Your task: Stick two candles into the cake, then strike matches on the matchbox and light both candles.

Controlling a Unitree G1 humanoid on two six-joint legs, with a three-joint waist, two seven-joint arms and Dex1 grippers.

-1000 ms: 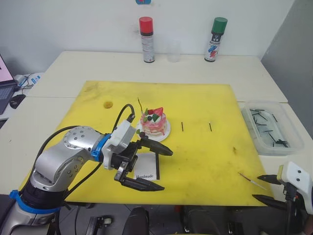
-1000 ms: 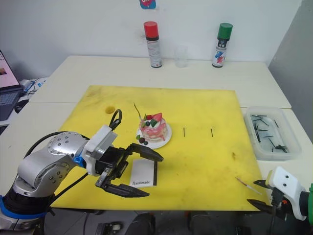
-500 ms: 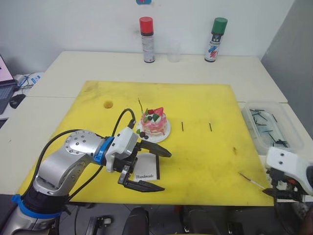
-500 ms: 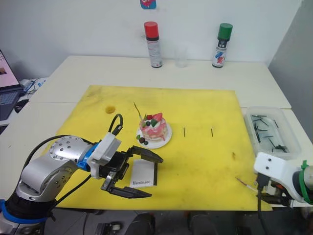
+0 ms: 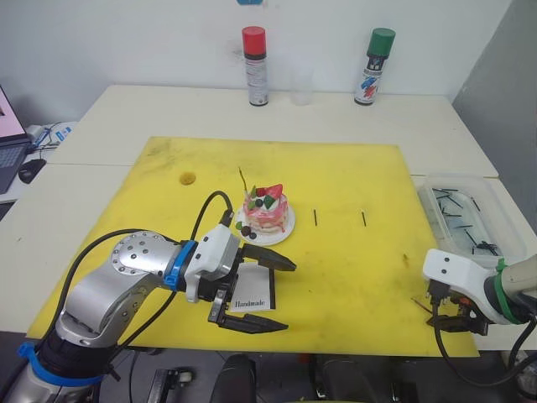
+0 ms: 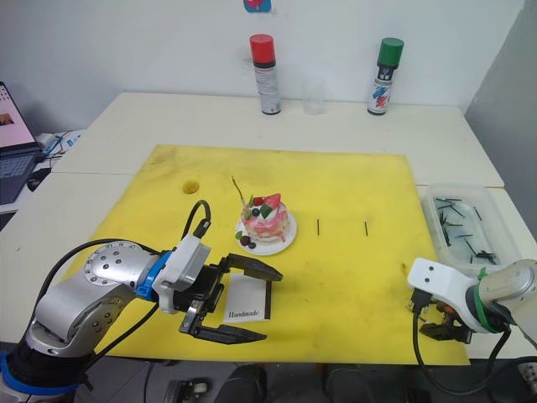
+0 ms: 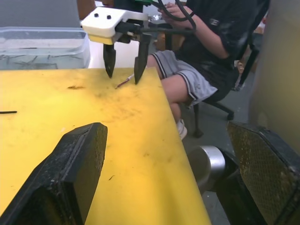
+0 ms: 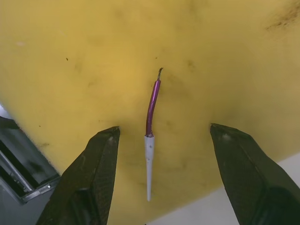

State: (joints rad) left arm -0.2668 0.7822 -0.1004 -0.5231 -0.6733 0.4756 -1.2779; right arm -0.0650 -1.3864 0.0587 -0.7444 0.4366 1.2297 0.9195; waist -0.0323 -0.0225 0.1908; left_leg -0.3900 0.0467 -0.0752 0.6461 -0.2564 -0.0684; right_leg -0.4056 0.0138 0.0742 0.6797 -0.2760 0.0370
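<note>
One candle (image 8: 150, 126) lies between our right claw's (image 8: 161, 173) spread fingers at lower right, ready for pinching; left claw (image 5: 264, 294) gapes.

The pale table (image 5: 109, 113) carries a yellow board (image 5: 336, 168) across its middle. Directly on the table at 12 o'clock stand a red-capped spray can (image 5: 254, 54), a clear cup (image 5: 301, 86) and a green-capped spray can (image 5: 376, 55). At 3 o'clock, just beside the board's edge, sits a clear tray (image 5: 470, 220) holding short black sticks. At 9 o'clock, well apart from the board, part of a laptop (image 6: 15, 143) rests near the table's edge.
</note>
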